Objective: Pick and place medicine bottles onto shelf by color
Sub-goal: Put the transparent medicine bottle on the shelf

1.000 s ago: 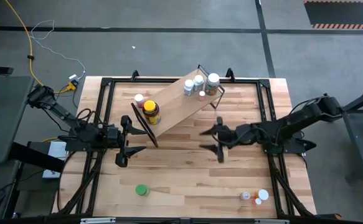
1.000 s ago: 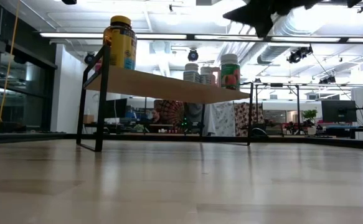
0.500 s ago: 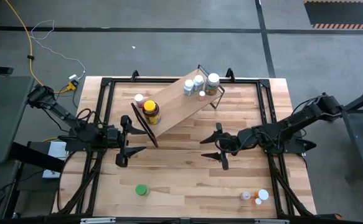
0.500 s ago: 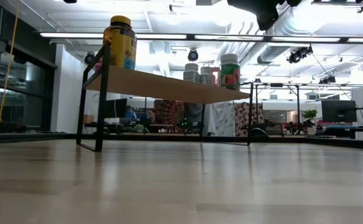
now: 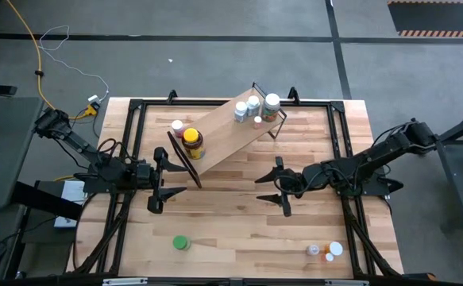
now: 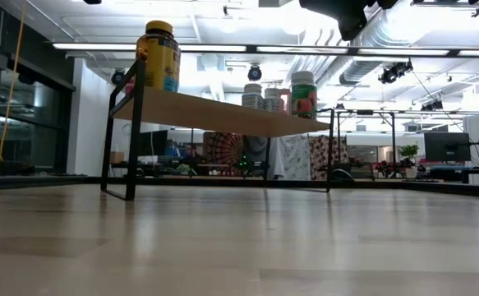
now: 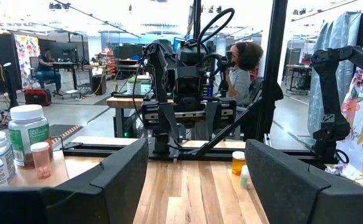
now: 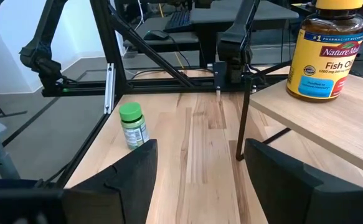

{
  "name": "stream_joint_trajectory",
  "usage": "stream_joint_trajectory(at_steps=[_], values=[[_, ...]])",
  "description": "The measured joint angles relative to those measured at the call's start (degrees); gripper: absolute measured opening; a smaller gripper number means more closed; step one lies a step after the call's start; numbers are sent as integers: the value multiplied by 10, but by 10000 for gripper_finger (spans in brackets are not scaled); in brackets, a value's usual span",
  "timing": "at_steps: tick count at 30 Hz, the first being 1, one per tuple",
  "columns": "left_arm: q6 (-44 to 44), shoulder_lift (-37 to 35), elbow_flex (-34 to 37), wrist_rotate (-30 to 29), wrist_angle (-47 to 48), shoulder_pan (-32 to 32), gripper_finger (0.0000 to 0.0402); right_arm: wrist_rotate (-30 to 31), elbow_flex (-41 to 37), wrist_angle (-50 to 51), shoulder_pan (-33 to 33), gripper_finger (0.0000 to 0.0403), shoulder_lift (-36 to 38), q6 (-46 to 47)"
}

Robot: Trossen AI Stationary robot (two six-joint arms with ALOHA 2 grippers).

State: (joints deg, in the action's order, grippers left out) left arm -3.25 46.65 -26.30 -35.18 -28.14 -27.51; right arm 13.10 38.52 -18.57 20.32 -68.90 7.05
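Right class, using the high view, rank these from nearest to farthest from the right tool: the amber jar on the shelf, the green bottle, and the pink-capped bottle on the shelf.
From the right tool:
1. Amber jar, on the shelf's left end.
2. Green bottle, near the table's front edge, left of centre.
3. Pink-capped bottle, at the back corner of the shelf's left end.

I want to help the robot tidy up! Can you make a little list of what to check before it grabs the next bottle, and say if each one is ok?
1. Right hand open and empty: ok.
2. Left hand open and empty: ok.
3. Green bottle standing upright on the table, free to grab: ok.
4. Room left on the shelf between the amber jar and the white bottles: ok.
5. Small bottles at the table's near right corner upright: ok.
6. Hands well apart from each other: ok.
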Motion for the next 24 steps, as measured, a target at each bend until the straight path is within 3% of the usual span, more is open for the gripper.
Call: stream_joint_trajectory(at_steps=[7,14,24], values=[[0,0,0,0,0,0,257,0,0,-1,0,232,0,4],[0,0,0,0,0,0,257,-2,0,46,46,232,0,104],[0,0,0,0,0,0,257,101,146,479,212,232,-44,511]])
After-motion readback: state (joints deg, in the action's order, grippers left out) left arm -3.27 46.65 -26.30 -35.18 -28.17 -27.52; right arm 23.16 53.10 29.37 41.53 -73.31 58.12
